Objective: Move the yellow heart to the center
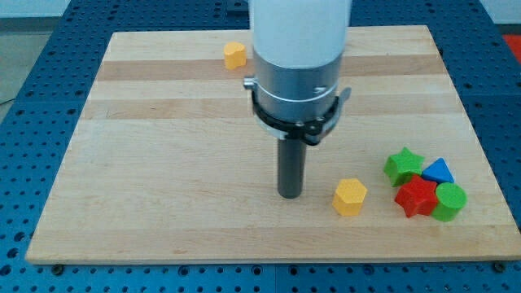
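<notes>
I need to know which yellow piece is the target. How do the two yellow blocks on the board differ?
Place: the yellow block near the top sits by the board's far edge, left of the arm; the yellow hexagon block sits low, just right of my tip.
Shape: the lower one shows a clear six-sided top; the upper one's shape is too small to make out.
Neighbours: the upper stands alone; the lower is near my tip.
Both are yellow and untouched.

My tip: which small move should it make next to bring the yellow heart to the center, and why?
Probably slide my tip toward the view's top left, away from the yellow hexagon-like block just right of it. The yellow block near the top edge looks more like the heart, though I cannot be sure, and needs pushing from above.
</notes>
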Robot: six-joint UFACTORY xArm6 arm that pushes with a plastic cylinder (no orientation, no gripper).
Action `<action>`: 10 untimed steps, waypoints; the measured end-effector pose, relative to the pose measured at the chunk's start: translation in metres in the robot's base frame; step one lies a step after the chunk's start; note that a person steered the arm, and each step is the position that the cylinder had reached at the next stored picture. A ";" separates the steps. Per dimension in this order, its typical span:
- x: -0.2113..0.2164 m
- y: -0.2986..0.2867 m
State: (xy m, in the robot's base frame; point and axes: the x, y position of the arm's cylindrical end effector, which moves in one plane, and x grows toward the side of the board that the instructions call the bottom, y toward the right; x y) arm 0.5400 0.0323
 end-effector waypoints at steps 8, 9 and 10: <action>-0.212 -0.308; -0.290 -0.324; -0.345 -0.273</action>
State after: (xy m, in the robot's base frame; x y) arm 0.1948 -0.2403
